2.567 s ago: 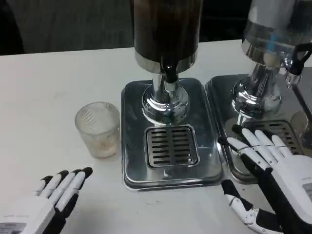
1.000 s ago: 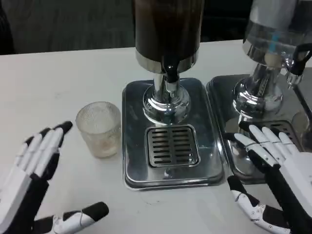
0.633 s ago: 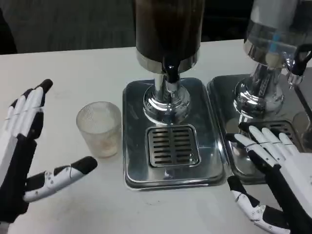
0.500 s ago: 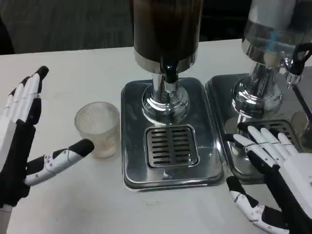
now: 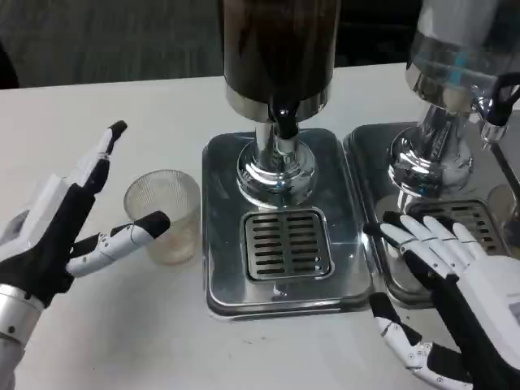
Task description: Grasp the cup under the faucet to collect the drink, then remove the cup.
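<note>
A clear ribbed cup [image 5: 166, 215] stands upright on the white table, left of the steel drip tray [image 5: 280, 223] and away from the black faucet [image 5: 283, 122] of the dark drink dispenser [image 5: 279, 49]. My left hand [image 5: 69, 227] is open beside the cup on its left, thumb reaching in front of the cup's near side and the other fingers stretched behind its left rim; whether they touch the cup is unclear. My right hand [image 5: 455, 284] hovers open at the lower right, fingers spread over the edge of the second tray.
A second dispenser [image 5: 455, 73] with a clear tank stands at the right on its own steel tray [image 5: 382, 154]. The slotted grate [image 5: 288, 242] lies in the drip tray, below the faucet. White table stretches to the left and front.
My left hand has risen from the front left, stayed wide open and swung right until its thumb and fingers flank the cup. The right hand has barely shifted.
</note>
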